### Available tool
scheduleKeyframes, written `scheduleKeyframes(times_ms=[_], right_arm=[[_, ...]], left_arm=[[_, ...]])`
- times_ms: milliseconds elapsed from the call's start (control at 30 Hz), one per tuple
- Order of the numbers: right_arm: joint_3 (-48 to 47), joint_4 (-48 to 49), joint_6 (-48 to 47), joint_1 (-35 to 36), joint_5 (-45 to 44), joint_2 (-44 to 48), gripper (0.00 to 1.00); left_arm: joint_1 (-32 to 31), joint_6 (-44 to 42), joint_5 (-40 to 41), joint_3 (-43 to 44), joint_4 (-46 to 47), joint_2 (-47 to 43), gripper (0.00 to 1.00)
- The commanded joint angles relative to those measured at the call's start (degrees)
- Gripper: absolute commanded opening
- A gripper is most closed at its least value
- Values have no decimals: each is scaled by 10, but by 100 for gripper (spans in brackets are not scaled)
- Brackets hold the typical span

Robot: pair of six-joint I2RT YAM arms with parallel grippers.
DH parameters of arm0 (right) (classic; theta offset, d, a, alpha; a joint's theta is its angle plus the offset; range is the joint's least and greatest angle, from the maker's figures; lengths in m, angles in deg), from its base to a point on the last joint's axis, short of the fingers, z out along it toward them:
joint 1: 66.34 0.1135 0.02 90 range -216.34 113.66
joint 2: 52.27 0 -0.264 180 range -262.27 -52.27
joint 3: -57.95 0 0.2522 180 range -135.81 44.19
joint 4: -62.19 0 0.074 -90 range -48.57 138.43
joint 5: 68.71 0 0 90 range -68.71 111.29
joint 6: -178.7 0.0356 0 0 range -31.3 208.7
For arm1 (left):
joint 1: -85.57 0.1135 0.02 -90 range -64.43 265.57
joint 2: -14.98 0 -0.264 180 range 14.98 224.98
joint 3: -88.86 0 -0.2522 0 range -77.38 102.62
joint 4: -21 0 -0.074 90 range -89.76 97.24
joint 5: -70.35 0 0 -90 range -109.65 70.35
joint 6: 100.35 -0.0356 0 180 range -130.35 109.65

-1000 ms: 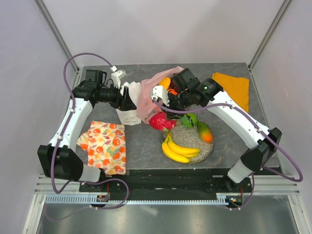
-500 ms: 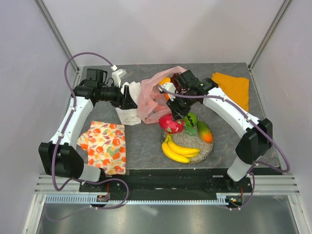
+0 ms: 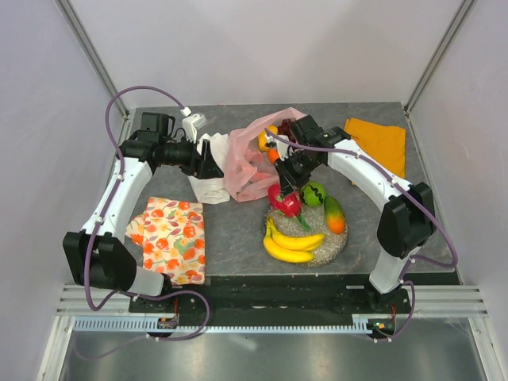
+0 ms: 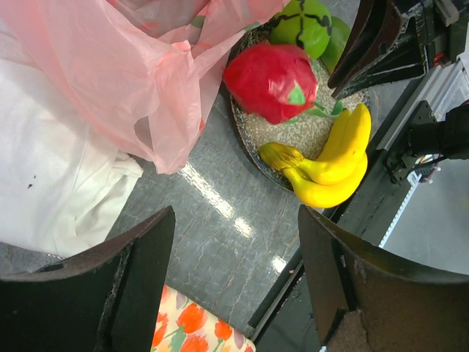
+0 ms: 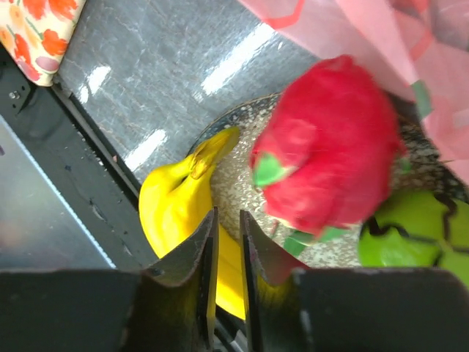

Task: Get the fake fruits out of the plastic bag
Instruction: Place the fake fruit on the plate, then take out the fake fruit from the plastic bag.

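Note:
The pink plastic bag (image 3: 246, 163) (image 4: 124, 81) (image 5: 366, 29) lies crumpled at the table's middle back, with an orange-yellow fruit (image 3: 268, 136) showing at its mouth. A glittery dish (image 3: 333, 246) holds the banana bunch (image 3: 294, 244) (image 5: 172, 205), green fruit (image 3: 314, 192), mango (image 3: 334, 214) and the pink dragon fruit (image 3: 284, 200) (image 4: 271, 81) (image 5: 330, 154), which looks blurred. My right gripper (image 3: 287, 178) (image 5: 227, 227) hovers over the dish beside the dragon fruit, jaws a narrow gap apart with nothing between. My left gripper (image 3: 213, 163) (image 4: 234, 279) stands wide open left of the bag, empty.
A white cloth (image 3: 208, 186) lies under the bag's left side. A fruit-patterned cloth (image 3: 171, 238) sits at the front left and an orange cloth (image 3: 381, 143) at the back right. The table's front edge runs just past the dish.
My right gripper carried the dragon fruit from beside the bag rightward onto the dish, and the fruit now sits free of the jaws, which have narrowed. The left arm has not moved.

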State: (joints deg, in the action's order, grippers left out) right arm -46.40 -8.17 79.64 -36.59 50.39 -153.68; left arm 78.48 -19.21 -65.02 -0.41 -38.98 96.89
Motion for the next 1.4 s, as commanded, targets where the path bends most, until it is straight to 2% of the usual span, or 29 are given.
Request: scheduleKeyframes(times_ms=[0,67,167,300,467,500,633,733,900,1033,1367], right_arm=[[15,11,32,-2,30,-3,27],[-3,6,28,-3,46,-1,29],[-52,-1,12,-4,68,5,35],[-141,-3,-21,-12,72,8,53],[-185,37,-27,-15,-17,-20,64],[-192,48,-27,-15,-57,-29,66],[-246,53,-56,-15,-134,-102,67],[-283,59,-108,-15,-175,-151,68],[-346,68,-185,-15,-230,-228,74],[-376,72,-197,-15,-265,-297,80],[-395,83,-206,-15,-301,-372,86]], left_arm=[[4,-1,-3,5,5,-10,75],[5,-1,-4,10,4,-4,75],[4,0,-4,20,5,4,75],[4,8,-5,33,14,21,75],[2,17,-10,65,16,49,75],[2,18,-12,70,15,54,75],[-6,20,-16,94,15,83,75],[-24,12,26,113,10,103,75],[-32,-1,26,125,-2,94,75],[-32,-11,22,101,-2,84,75],[-32,2,-4,91,-1,84,75]])
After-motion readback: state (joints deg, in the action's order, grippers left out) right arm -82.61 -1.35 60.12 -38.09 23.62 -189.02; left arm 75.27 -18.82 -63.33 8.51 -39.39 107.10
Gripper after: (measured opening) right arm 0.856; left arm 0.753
